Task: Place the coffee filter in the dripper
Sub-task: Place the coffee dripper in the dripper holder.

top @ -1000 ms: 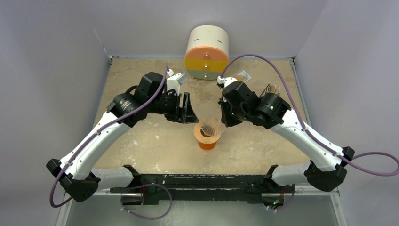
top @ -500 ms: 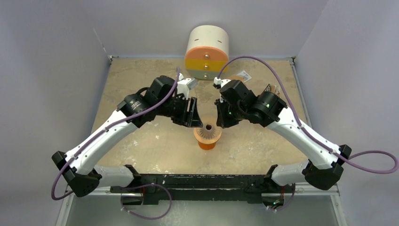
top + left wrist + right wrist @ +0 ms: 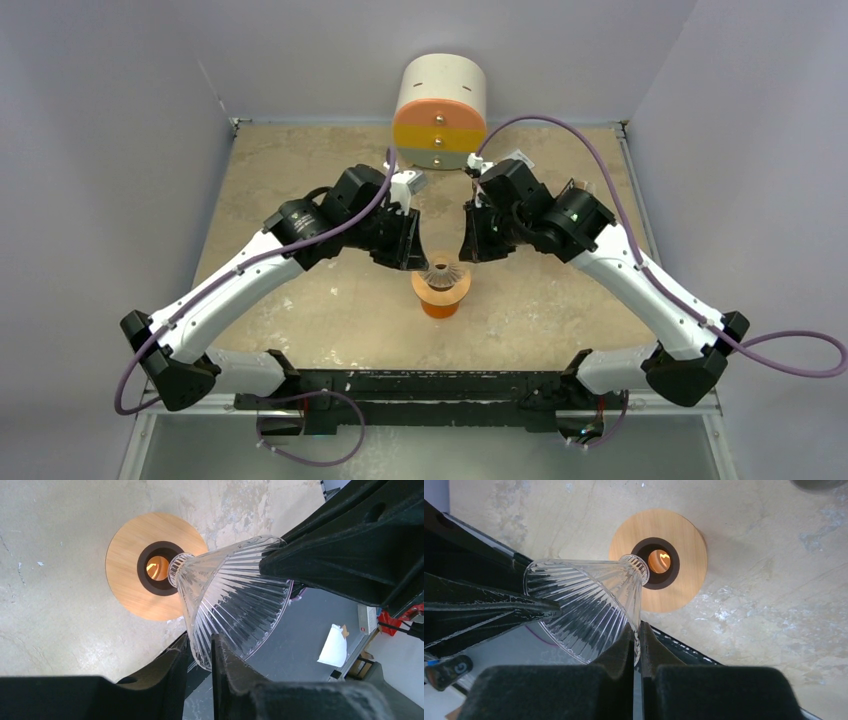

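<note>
Your left gripper (image 3: 201, 652) was closing and your right gripper (image 3: 638, 636) was clamped on the rim of the glass dripper (image 3: 230, 597). You held it in your right gripper, its narrow neck pointing into the hole of the wooden ring (image 3: 125, 570).

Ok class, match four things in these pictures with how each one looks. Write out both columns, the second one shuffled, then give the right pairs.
Things
1. glass dripper
2. disc beneath it
3. drum at the table's far edge
4. tabletop

Looks
A. orange and yellow bands
B. mottled beige
C. clear and ribbed
D. light wood with a dark hole in the middle

Pairs: 1-C, 2-D, 3-A, 4-B
</note>
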Motion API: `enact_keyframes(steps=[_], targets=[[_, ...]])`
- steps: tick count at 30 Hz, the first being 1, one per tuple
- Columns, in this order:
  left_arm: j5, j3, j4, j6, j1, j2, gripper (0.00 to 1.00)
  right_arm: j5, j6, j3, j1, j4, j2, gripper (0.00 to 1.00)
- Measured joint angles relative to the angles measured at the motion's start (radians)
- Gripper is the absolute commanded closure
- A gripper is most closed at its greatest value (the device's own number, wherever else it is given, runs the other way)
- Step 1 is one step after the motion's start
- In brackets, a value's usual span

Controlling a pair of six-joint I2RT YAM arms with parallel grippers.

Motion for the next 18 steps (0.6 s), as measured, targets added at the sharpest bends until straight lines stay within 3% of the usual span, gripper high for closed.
enact_keyframes(steps=[7, 18], targets=[[-0.032, -0.002, 0.000, -0.010, -0.005, 0.028, 1.00, -0.061, 0.043, -0.063, -0.038, 0.027, -0.015, 1.00], [-0.033, -0.002, -0.002, -0.017, -0.005, 0.094, 1.00, -0.122, 0.072, -0.150, -0.088, 0.047, -0.021, 1.00]])
